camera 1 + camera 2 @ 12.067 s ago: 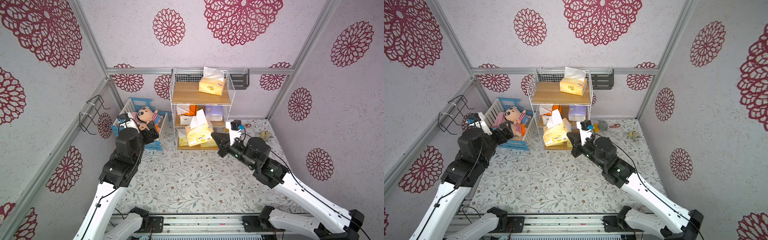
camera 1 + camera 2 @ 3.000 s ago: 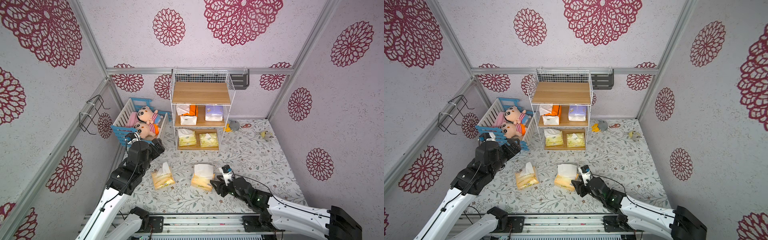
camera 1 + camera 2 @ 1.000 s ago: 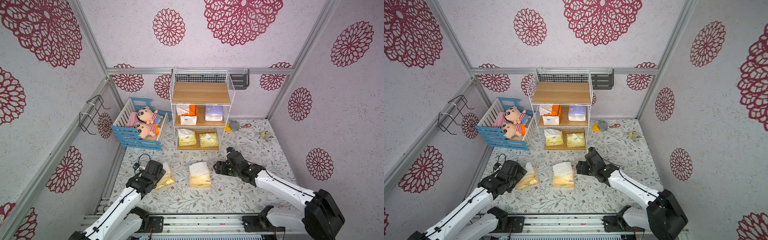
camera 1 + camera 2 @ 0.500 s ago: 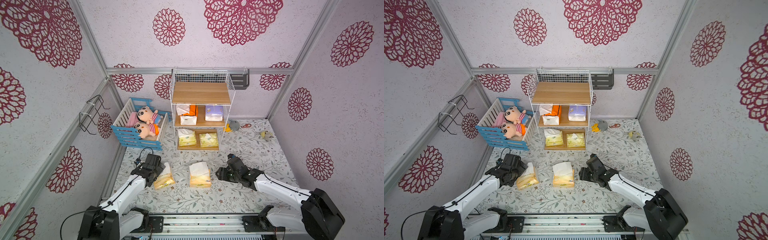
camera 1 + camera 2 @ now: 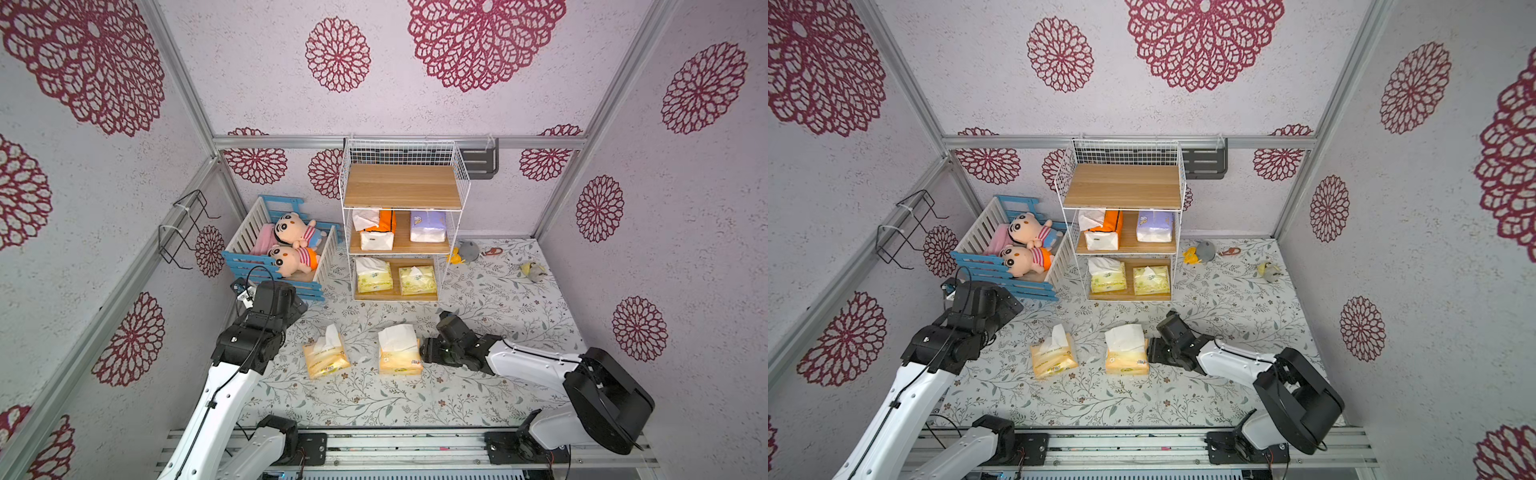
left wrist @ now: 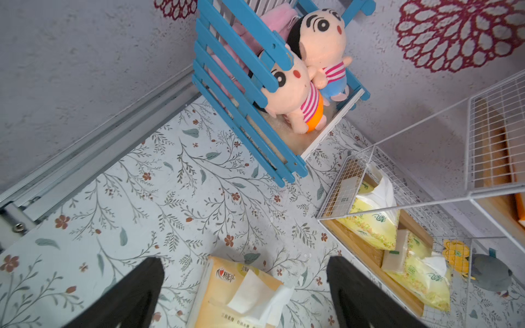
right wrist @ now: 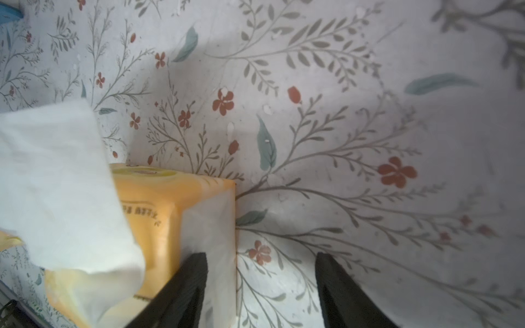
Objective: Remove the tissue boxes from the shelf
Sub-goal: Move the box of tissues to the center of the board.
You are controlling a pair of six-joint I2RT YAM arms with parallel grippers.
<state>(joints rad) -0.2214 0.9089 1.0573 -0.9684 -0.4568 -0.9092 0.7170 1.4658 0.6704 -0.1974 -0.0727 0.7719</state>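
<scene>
Lying beside right claw (image 7: 260, 255), peach tissue pack (image 7: 170, 204)

A blue-and-white slatted toy crib (image 5: 246, 227) stands in the back left corner on the floral mat (image 5: 498, 307). In it two plush dolls lie side by side, one in blue shorts (image 5: 293, 226), one in orange (image 5: 291, 261), beside a pink cushion (image 5: 262, 243). A black wire holder (image 5: 183, 232) hangs on the left wall, a black bracket (image 5: 482, 160) on the back wall. Near the back edge of the mat lie a grey plush toy (image 5: 468, 250) touching a small yellow one (image 5: 454, 257), and a yellow-grey toy (image 5: 532, 270) well apart.
</scene>
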